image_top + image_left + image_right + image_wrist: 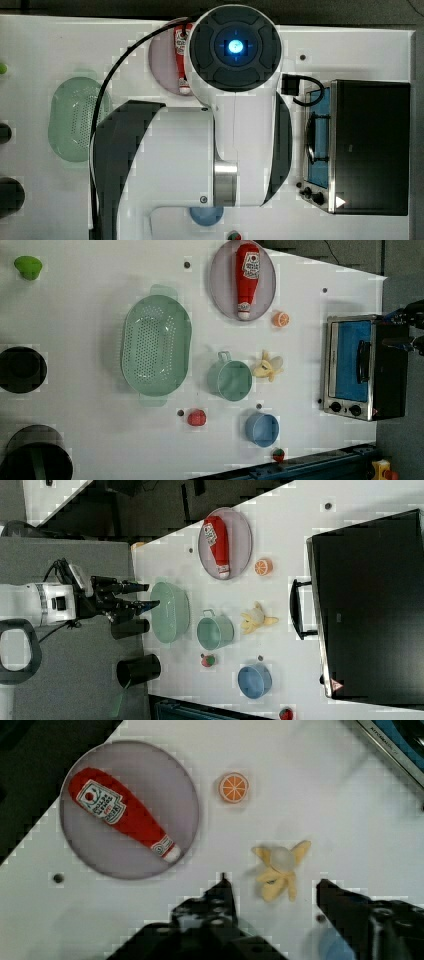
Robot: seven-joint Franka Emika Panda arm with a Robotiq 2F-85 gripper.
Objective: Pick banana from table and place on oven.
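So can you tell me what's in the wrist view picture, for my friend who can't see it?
A peeled toy banana lies on a white table, and the robot's gripper hangs over it with its black jaws open, one on each side. Farther off are an orange slice and a red ketchup bottle lying on a round grey plate.

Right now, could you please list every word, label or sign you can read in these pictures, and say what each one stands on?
No text can be read as words.
Red ketchup bottle on the round grey plate: white label with a red emblem, lettering too blurred.
Black toaster oven: white-and-red warning triangle at a corner of its top, a small mark mid-top, and strip lettering on its frame in the wrist view, all illegible.
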